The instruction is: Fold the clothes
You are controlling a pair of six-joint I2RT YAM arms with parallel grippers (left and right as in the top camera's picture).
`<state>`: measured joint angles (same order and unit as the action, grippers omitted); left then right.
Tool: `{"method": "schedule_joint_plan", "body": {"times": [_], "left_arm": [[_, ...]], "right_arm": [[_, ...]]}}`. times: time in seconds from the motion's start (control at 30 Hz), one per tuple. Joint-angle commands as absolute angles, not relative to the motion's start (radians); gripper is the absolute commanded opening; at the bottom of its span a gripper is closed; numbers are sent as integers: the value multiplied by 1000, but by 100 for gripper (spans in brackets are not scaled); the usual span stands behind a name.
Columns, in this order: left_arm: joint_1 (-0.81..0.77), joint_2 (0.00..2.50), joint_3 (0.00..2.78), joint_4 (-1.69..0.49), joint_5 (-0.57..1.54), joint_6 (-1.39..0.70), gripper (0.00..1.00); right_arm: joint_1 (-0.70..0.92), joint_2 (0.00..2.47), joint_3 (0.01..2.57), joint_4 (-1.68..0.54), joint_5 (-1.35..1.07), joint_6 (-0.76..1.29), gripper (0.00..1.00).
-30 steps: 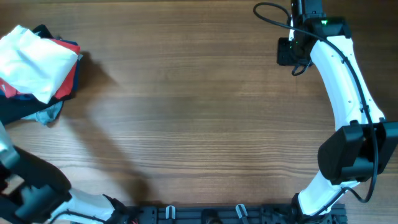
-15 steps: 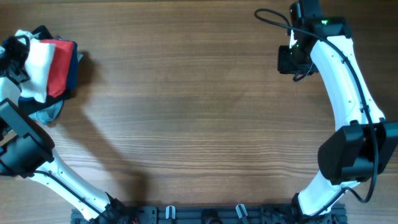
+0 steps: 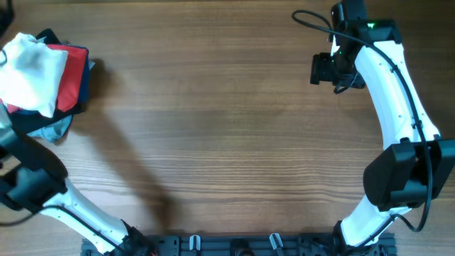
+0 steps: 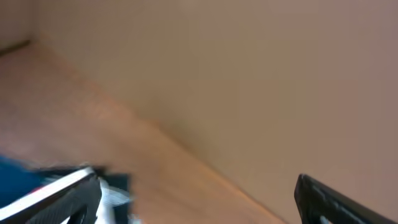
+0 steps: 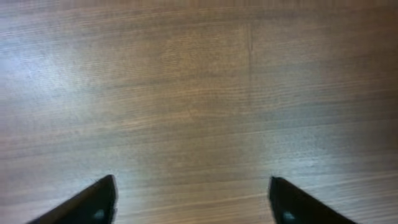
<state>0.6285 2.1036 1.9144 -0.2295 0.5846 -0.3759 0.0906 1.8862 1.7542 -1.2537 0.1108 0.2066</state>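
Crumpled white cotton T-shirt [image 3: 28,71] atop red fabric shirt [image 3: 72,78], ten o'clock. Left gripper [image 4: 196,190] spread wide, empty. Right gripper [image 5: 193,190], two o'clock, wide, empty above brown wooden table [image 3: 213,142].

**White on Red on Blue, Over Brown Wood**

The table [image 3: 213,128] is mid-brown wood with fine darker grain streaks running across it. At its left edge, the T-shirt [image 3: 28,71] is plain white; no print shows on the visible part. Under it lies a bright red shirt [image 3: 73,75], then a dark blue garment [image 3: 27,122] and a greyish one [image 3: 57,130]. The right arm [image 3: 387,78] is white with black joints, a black cable [image 3: 309,14] and a small green light [image 3: 370,26]. The left arm [image 3: 85,213] is likewise white and black. The right gripper [image 5: 193,205] and left gripper [image 4: 199,199] have black fingers; beside the left one a blurred strip of blue cloth [image 4: 18,171] shows.
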Motion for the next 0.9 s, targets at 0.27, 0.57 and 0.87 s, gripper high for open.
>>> {"method": "schedule_joint_plan", "body": {"times": [0.27,0.57,0.87], "left_arm": [[-51,1967,1940,-1002,335,-131,100],[-308,1901,1940,-1371,74,-204,100],[-446,1685,1930,-1392,-96,-236,100]], "right_arm": [[-55,1864,1766,-1123,-188,51,100],[-224,1848,1740,-1290,-237,78,100],[-210,1303,1322,-1132,-238,71,100]]}}
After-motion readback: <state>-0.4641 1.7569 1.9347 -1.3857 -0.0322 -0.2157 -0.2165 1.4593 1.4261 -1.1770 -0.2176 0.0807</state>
